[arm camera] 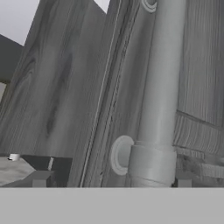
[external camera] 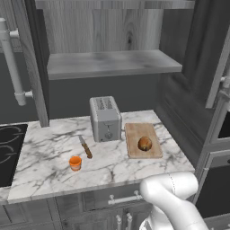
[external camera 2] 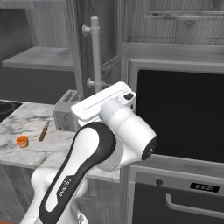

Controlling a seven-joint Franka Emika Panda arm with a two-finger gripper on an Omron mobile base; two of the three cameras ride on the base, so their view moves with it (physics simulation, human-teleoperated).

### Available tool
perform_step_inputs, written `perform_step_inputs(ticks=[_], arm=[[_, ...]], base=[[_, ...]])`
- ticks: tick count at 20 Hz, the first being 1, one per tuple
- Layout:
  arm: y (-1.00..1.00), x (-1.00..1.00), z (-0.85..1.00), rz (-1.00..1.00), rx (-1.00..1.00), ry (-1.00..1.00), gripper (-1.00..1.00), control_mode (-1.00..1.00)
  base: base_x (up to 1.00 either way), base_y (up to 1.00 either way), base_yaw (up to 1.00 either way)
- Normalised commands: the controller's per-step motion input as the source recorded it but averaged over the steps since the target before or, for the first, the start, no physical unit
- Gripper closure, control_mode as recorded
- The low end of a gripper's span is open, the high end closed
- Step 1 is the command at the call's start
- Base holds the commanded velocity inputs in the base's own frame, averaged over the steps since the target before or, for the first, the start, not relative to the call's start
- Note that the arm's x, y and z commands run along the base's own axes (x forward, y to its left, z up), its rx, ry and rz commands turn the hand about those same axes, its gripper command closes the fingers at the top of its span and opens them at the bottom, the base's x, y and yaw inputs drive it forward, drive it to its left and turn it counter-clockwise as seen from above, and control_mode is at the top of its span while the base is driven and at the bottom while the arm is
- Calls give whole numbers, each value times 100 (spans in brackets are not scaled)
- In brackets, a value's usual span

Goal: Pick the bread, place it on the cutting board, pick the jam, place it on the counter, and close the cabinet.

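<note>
1. Brown bread (external camera: 144, 143) lies on the cutting board (external camera: 134, 132), right of centre in the left base view; that step looks done.
2. Orange jam (external camera: 75, 162) stands on the marble counter (external camera: 45, 148), lower left of the toaster (external camera: 105, 117), near a knife (external camera: 85, 147); this step also looks done.
3. Grey cabinet door (arm camera: 57, 87) stands open; its silver handle (arm camera: 159, 87) fills the right half of the hand view.
4. Gripper (arm camera: 111, 186) sits close to that handle, jaws fully apart, holding nothing.
5. Remaining, by judgement: close the cabinet.
</note>
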Motion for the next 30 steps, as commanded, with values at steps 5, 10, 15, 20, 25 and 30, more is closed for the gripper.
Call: perform_step_inputs(ticks=[5, 10, 15, 20, 25, 30], arm=[[32, 9, 0, 0, 0, -6, -100, -100], [36, 21, 0, 0, 0, -1, -100, -100], [36, 45, 0, 0, 0, 0, -100, -100], [42, 43, 0, 0, 0, 0, -100, -100], [42, 44, 0, 0, 0, 0, -100, -100], [36, 51, 0, 0, 0, 1, -100, -100]], base=[[0, 0, 0], [0, 0, 0], [0, 0, 0], [0, 0, 0], [0, 0, 0], [0, 0, 0]])
